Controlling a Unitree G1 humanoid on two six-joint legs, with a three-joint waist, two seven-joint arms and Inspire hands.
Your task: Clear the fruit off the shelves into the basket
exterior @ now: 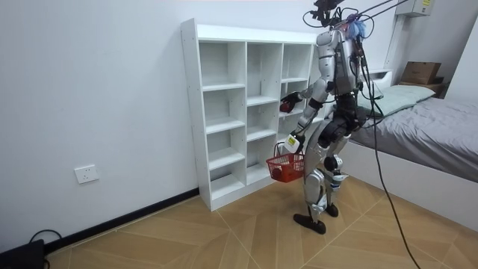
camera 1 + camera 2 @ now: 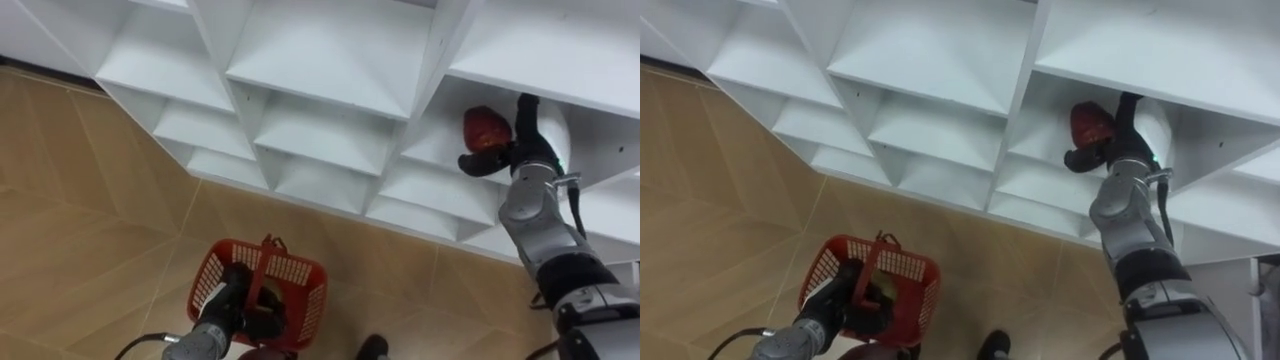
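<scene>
In the left eye view, the right robot hand (image 2: pixel 512 150) reached into a compartment on the right side of the white closet (image 2: pixel 320 60). Its fingers and thumb were open beside a red fruit (image 2: pixel 487 128), which sat inside that compartment's opening; whether the fruit touched the shelf board could not be told. Low in the view, the left robot hand (image 2: pixel 232 292) was closed on the handle of a red basket (image 2: pixel 295 272), which hung over the wooden floor (image 2: pixel 90 200). Something dark lay inside the basket, too obscured to name.

In the room view, the robot stood upright facing the white closet (image 1: pixel 190 112), just beside its end on the room view's right. The right robot hand (image 1: pixel 293 98) was raised to a middle compartment of the nearest column, with the red fruit (image 1: pixel 284 107) at the compartment's front edge. The left robot hand (image 1: pixel 293 143) hung lower, with the red basket (image 1: pixel 286 168) below it, near the closet's lower shelves. A bed (image 1: pixel 433 134) stood behind the robot on the room view's right.

In the right eye view, the right robot hand (image 2: pixel 1112 152) was open below and beside the red fruit (image 2: pixel 1092 122) inside the closet (image 2: pixel 930 50). The left robot hand (image 2: pixel 840 295) clasped the red basket (image 2: pixel 905 270) by its handle above the floor.
</scene>
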